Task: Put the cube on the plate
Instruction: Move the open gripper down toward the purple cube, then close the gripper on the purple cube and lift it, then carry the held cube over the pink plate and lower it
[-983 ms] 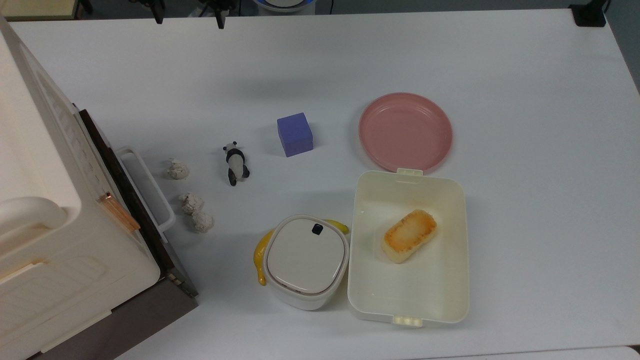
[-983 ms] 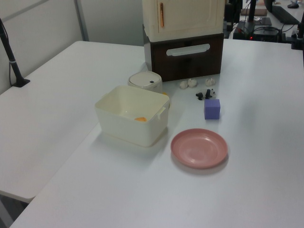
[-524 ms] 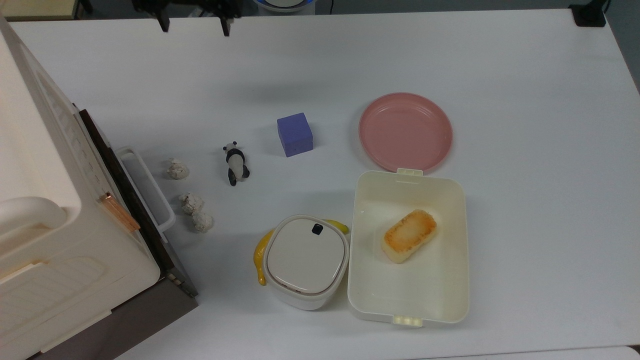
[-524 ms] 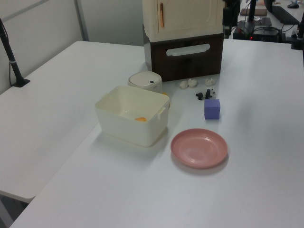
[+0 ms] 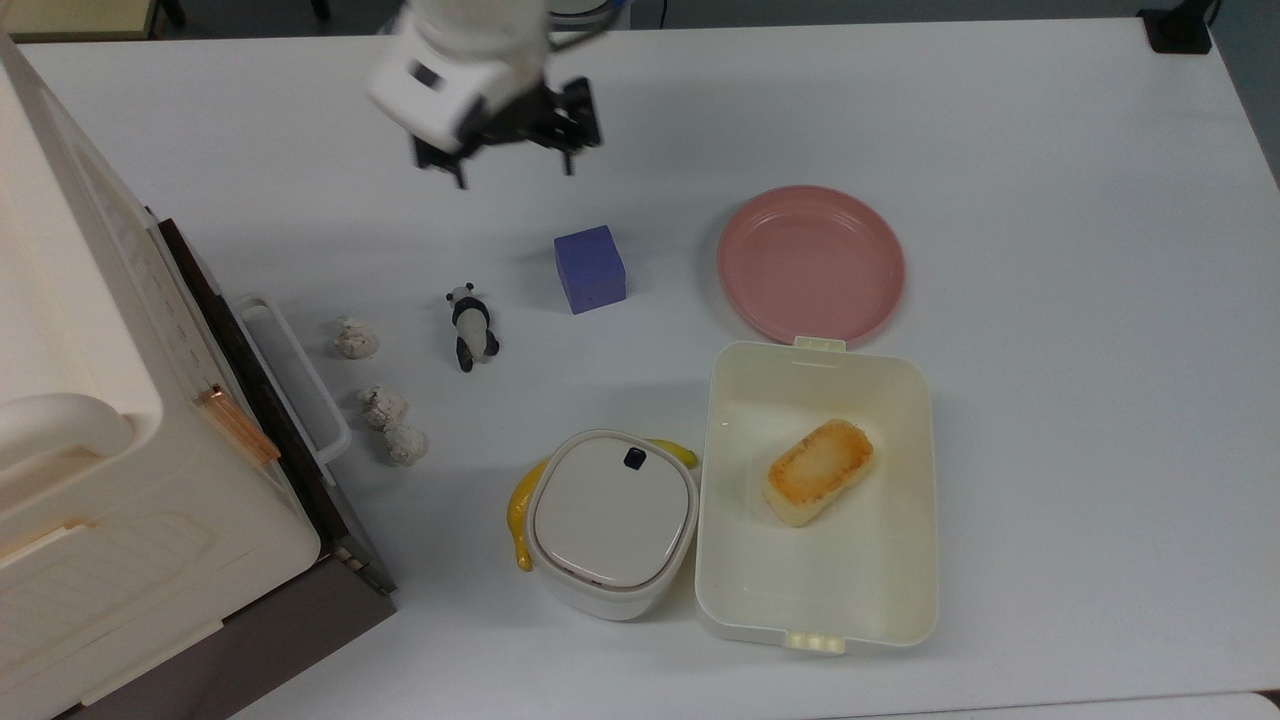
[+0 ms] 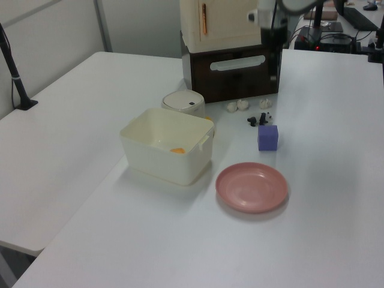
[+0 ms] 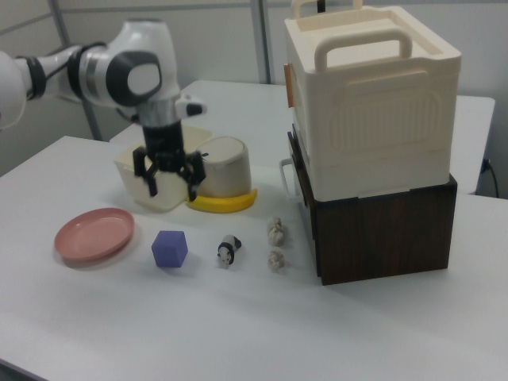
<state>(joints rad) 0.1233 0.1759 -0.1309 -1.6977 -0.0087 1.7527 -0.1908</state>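
Cube and plate bear no writing; tool spread.

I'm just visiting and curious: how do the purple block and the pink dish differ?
The cube is blue-purple and boxy with flat faces; the plate is pink, round and shallow with a raised rim. The cube is much smaller across than the plate, yet stands taller. Both rest apart on the white table, and the plate holds nothing. The open gripper touches neither.

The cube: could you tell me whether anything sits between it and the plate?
Nothing visible does. In the top view, bare table separates the cube from the plate; the panda figure lies on the cube's other side, and the lunch box sits below the plate.
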